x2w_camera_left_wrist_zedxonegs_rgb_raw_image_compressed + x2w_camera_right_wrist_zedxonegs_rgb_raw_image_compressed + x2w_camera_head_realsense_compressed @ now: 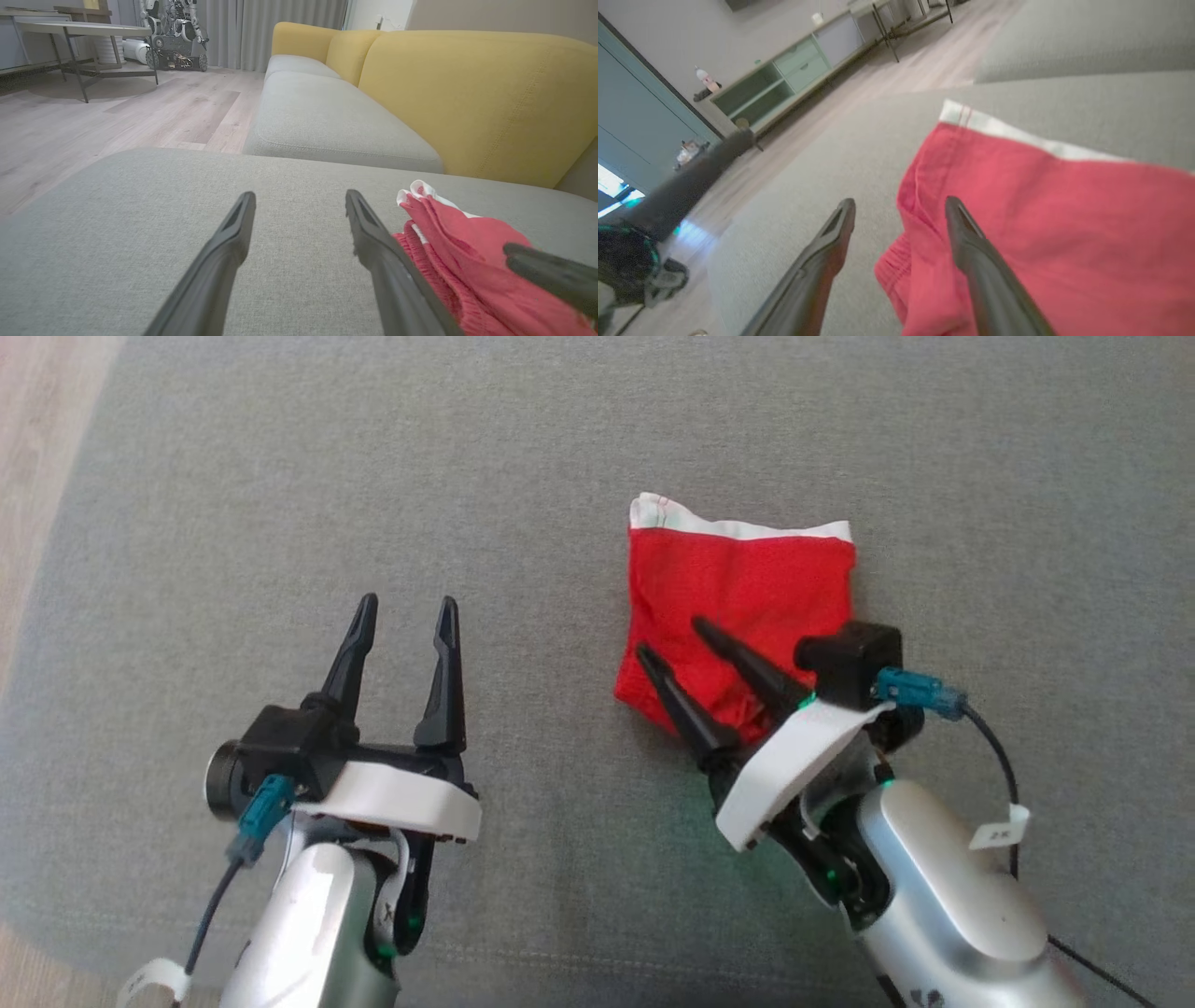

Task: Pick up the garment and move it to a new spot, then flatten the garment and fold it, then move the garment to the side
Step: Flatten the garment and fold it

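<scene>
The garment, red shorts folded into a compact square with a white band along the far edge, lies on the grey cushion. My right gripper hovers open over its near left corner, one finger over the red cloth, the other beside the elastic edge, gripping nothing. My left gripper stands open and empty over bare cushion to the left of the garment. In the left wrist view the garment lies just right of the left gripper, with a right fingertip over it.
The grey cushion's left edge meets wood floor. A yellow sofa back rises behind the cushions. Farther off stand a metal-legged table, another robot and a low cabinet.
</scene>
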